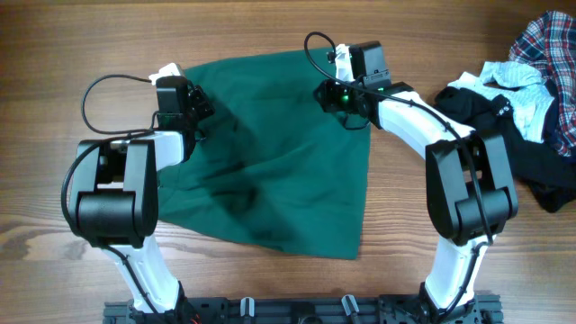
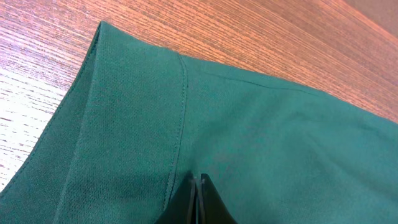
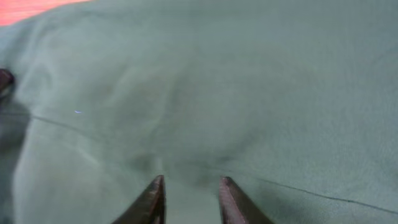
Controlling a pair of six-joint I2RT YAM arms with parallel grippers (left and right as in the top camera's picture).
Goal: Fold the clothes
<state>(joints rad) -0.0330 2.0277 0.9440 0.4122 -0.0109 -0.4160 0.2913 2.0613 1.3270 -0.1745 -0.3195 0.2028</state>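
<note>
Garment spread flat, a gripper at each far corner

The wooden table (image 1: 270, 27) fills the overhead view. The dark green garment (image 1: 279, 153) lies spread across its middle, roughly four-sided, with light wrinkles and its near right corner pointing toward the robot's base. Well apart from it, at the table's right edge, the other clothes sit in a loose heap. The black garment (image 1: 531, 166) sprawls lowest, the plaid shirt (image 1: 549, 40) is bunched at the far end, and the small white piece (image 1: 513, 76) is crumpled between them.

Both arms reach out over the green cloth. The left gripper (image 2: 199, 183) is down on the garment's far left corner, just inside a stitched hem (image 2: 183, 93). Its two fingers are pressed together with no gap. Whether any fabric is pinched between them cannot be told. The right gripper (image 3: 191, 179) is at the far right corner, low over the cloth. Its fingers (image 3: 155, 199) stand a little apart, and green fabric shows in the narrow space between them.
</note>
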